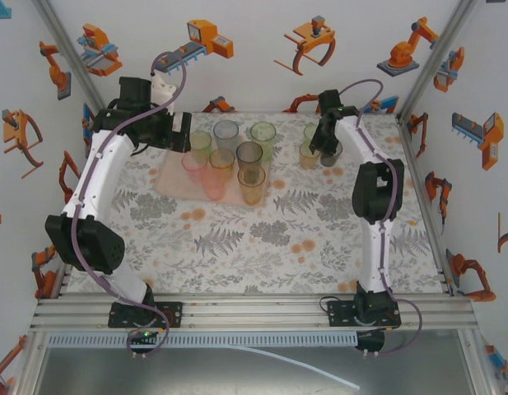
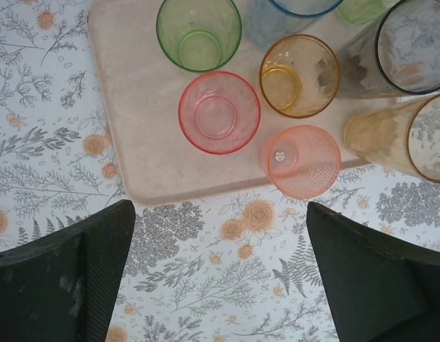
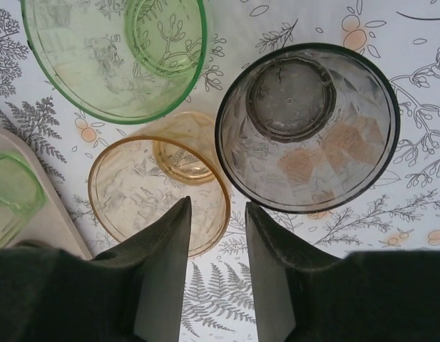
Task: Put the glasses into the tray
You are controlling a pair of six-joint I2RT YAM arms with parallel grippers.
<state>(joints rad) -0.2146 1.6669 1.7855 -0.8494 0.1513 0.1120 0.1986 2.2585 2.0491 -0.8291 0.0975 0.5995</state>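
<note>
Right gripper (image 3: 218,221) parted narrowly, empty, just right of the tray (image 3: 55,221). Straddle the rim of the grey glass (image 3: 309,128) alone (amber glass (image 3: 134,185) crowds close beside). Left gripper (image 2: 220,242) spread wide, empty, over the tray's near edge.

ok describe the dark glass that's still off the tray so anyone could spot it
Find the pale pink tray on the floral table; to its right, under the right claw, three glasses stand together off the tray. The smoky grey glass is the rightmost of them, upright, and the only dark one beside a green glass and an amber glass.
</note>
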